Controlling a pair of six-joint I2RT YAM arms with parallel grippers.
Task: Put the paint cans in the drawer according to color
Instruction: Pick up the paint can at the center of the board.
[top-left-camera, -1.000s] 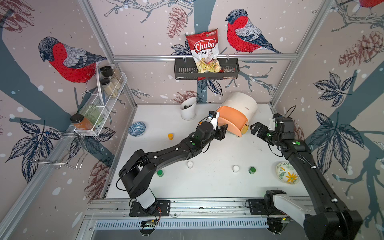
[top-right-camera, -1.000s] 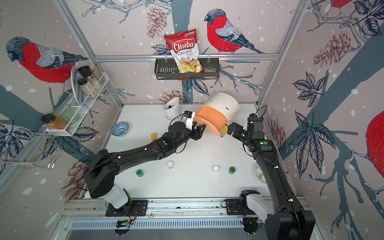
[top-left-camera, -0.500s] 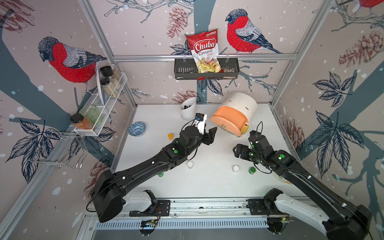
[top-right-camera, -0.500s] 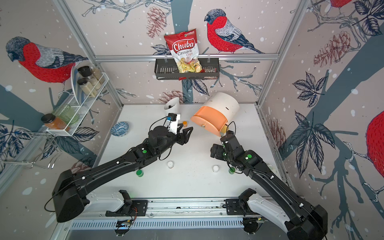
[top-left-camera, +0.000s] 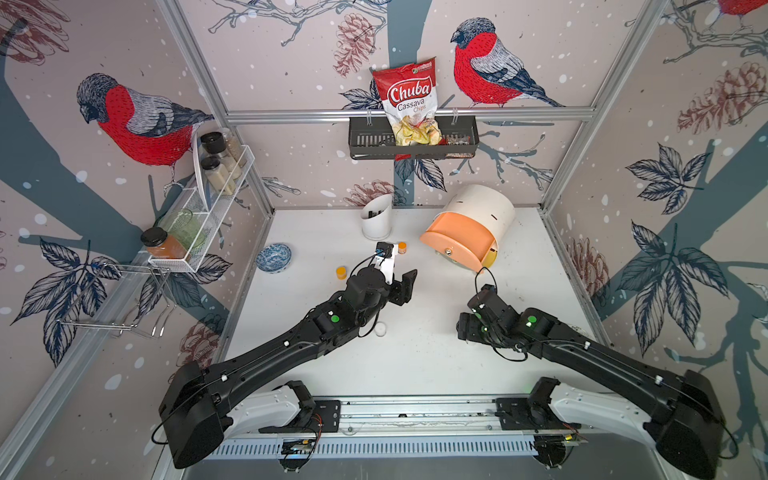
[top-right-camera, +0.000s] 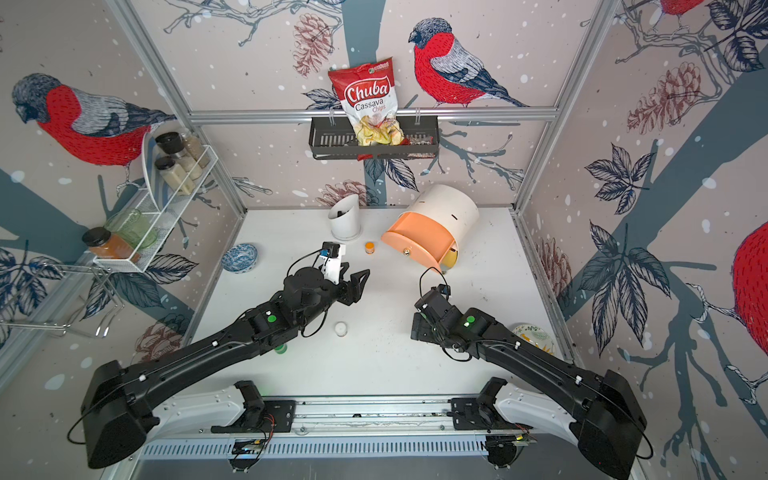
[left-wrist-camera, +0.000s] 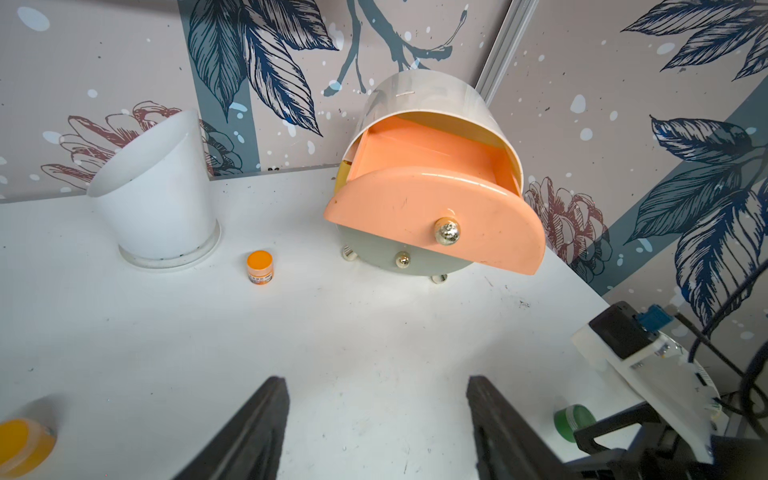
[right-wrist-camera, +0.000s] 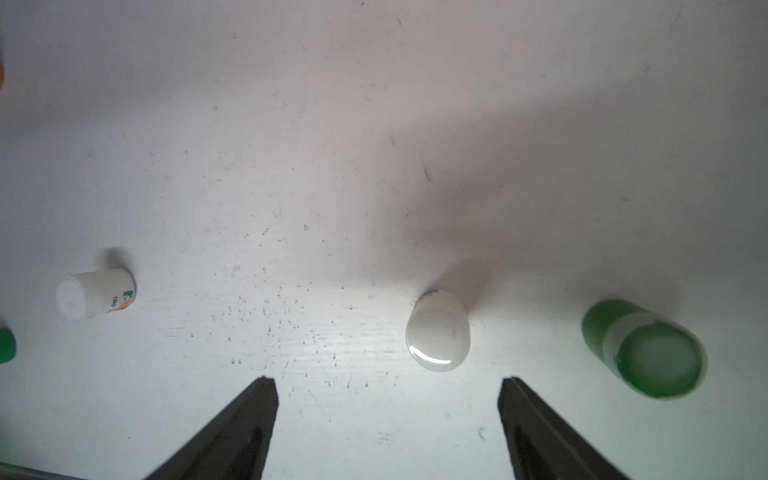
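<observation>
**A:** How far along does the robot seem?

**B:** Barely begun, by the look of it. The chest (top-left-camera: 473, 224) stands near the back right corner of the worktop (top-left-camera: 415, 365) with its peach drawer (left-wrist-camera: 432, 220) pulled out; what shows of the inside is bare (its far corners are hidden); the grey-green drawer (left-wrist-camera: 374, 257) below is closed.

**A:** And the cans?

**B:** All six are on the worktop. One orange can (left-wrist-camera: 259, 267) sits near the back edge, between the white cup (left-wrist-camera: 158, 199) and the chest; the other orange can (top-left-camera: 341, 272) is toward the left edge; a white can (top-left-camera: 380, 330) is mid-worktop; a green can (top-right-camera: 280, 349) is half under the left arm. The right wrist view shows a second white can (right-wrist-camera: 438, 330) with a second green can (right-wrist-camera: 642, 349) near it.

**A:** The grippers?

**B:** The left gripper (left-wrist-camera: 376, 380) faces the chest, jaws apart, holding nothing; the right gripper (right-wrist-camera: 387, 380) hangs over the second white can, jaws apart, the can just ahead of them and not between. Every can is likely left to place, and one drawer left to open.
</observation>
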